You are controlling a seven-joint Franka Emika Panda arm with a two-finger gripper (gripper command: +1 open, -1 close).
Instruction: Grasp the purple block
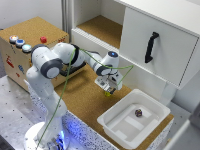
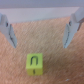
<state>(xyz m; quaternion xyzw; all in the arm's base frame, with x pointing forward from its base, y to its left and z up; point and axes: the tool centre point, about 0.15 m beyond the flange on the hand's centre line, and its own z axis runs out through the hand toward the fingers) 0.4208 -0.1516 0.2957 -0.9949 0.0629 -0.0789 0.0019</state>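
Rough matt cork tabletop (image 1: pixel 85 97), smooth glossy white plastic tray (image 1: pixel 112 127), matt yellow cube (image 2: pixel 34 62).

The block (image 1: pixel 138 113) lies beside the tray (image 1: pixel 116 128). The gripper (image 1: pixel 108 91) hangs above the cube (image 2: pixel 34 62), off the tray's exterior-view left.

Spread fingers (image 2: pixel 70 31) flank a yellow cube (image 2: pixel 34 62) on cork.

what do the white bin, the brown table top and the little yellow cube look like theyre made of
White rectangular bin: likely plastic; smooth, faintly glossy walls with a rolled rim.
Brown speckled table top: looks like cork or particle board; matte and grainy.
Small yellow cube: probably painted wood or plastic; flat even colour with a dark printed mark, too blurred to settle.
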